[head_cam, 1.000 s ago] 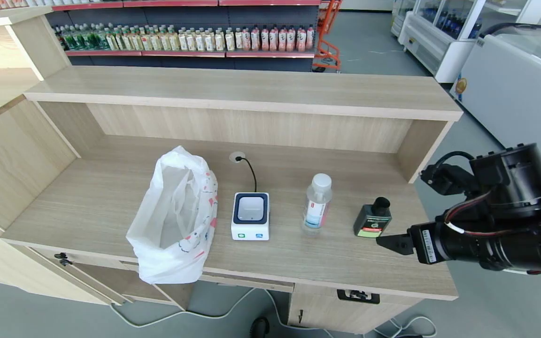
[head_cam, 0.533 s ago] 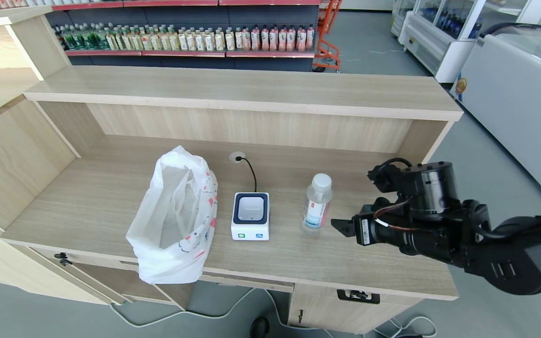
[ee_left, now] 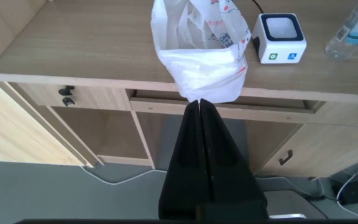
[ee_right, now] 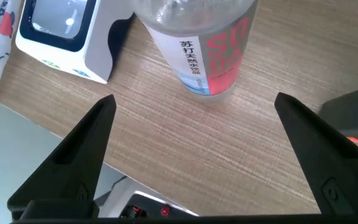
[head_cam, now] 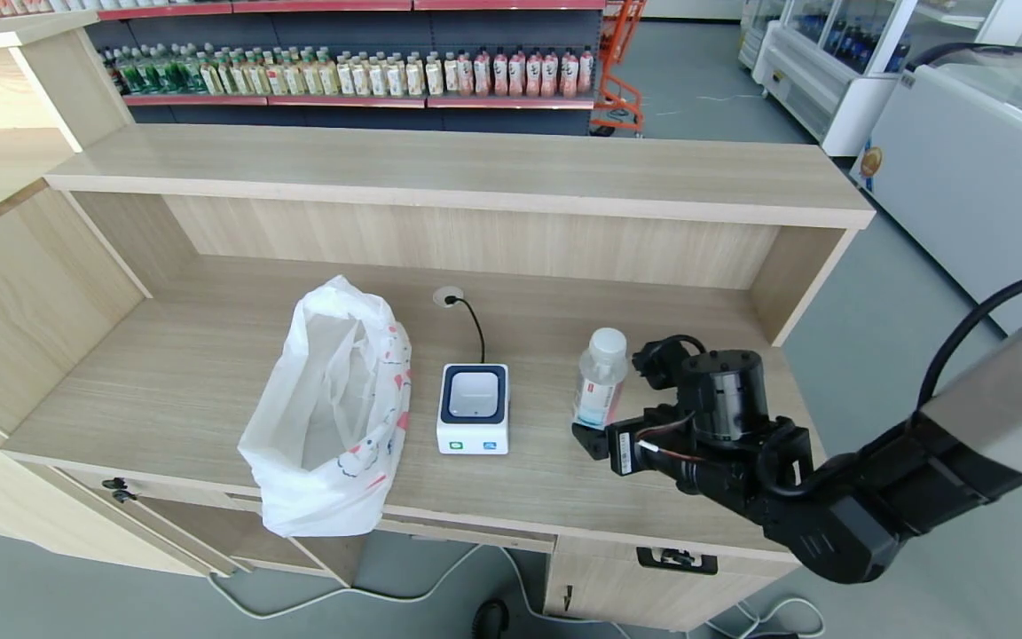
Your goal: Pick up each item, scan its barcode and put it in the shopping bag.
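A clear water bottle (head_cam: 601,383) with a white cap and a red-and-white label stands upright on the wooden counter (head_cam: 165,390), right of the white barcode scanner (head_cam: 474,406). The white shopping bag (head_cam: 334,417) stands open left of the scanner. My right gripper (head_cam: 589,438) hovers low beside the bottle's base. In the right wrist view it (ee_right: 194,149) is open, its fingers spread wide, with the bottle (ee_right: 197,43) just beyond the tips. A dark bottle (ee_right: 353,112) shows at that view's edge. My left gripper (ee_left: 201,106) is shut, raised in front of the counter.
The scanner's black cable (head_cam: 474,321) runs to a hole at the back of the counter. A raised wooden shelf (head_cam: 440,169) walls the counter's back and sides. Drawers (ee_left: 73,102) sit under the front edge.
My right arm has swung left and lower across the counter, from beside the dark bottle to the water bottle's base. It now covers the dark bottle in the head view.
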Robot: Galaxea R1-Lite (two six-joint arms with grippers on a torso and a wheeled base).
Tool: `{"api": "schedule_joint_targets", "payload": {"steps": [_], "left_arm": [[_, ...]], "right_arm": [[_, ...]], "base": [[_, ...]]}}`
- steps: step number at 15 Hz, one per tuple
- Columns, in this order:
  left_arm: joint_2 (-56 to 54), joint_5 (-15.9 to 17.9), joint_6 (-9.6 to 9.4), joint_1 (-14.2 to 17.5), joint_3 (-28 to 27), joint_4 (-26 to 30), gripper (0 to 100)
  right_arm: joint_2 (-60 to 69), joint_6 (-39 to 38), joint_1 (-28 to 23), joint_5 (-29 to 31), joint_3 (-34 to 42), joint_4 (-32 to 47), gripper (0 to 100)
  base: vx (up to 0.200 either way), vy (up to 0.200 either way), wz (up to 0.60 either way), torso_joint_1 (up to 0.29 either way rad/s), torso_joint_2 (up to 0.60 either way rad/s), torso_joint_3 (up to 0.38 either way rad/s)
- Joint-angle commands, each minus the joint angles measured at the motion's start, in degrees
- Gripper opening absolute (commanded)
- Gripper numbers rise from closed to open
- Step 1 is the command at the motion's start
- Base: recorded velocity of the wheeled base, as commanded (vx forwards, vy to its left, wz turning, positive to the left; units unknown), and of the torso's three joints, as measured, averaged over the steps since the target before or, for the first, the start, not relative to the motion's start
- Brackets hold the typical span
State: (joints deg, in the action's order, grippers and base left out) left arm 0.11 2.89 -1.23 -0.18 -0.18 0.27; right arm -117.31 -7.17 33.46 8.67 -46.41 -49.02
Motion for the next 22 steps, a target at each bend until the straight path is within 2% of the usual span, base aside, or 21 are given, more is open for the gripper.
{"api": "schedule_joint_targets", "payload": {"steps": [1, 5, 22], "left_arm": [[0.0, 0.0, 0.0, 0.0, 0.0, 0.0, 0], [0.0, 0.0, 0.0, 0.0, 0.0, 0.0, 0], [0.1, 0.0, 0.0, 0.0, 0.0, 0.0, 0]], "right_arm": [[-4.1, 0.2, 0.5, 0.1, -1.6, -1.6, 100], [-7.1, 3.2, 0.1, 0.2, -4.7, -6.1, 100], [-14.4, 5.5, -0.5, -0.4, -18.5, -5.6, 100]], "base": [[0.0, 0.0, 0.0, 0.0, 0.0, 0.0], [0.0, 0.0, 0.0, 0.0, 0.0, 0.0], [0.0, 0.0, 0.0, 0.0, 0.0, 0.0]]}}
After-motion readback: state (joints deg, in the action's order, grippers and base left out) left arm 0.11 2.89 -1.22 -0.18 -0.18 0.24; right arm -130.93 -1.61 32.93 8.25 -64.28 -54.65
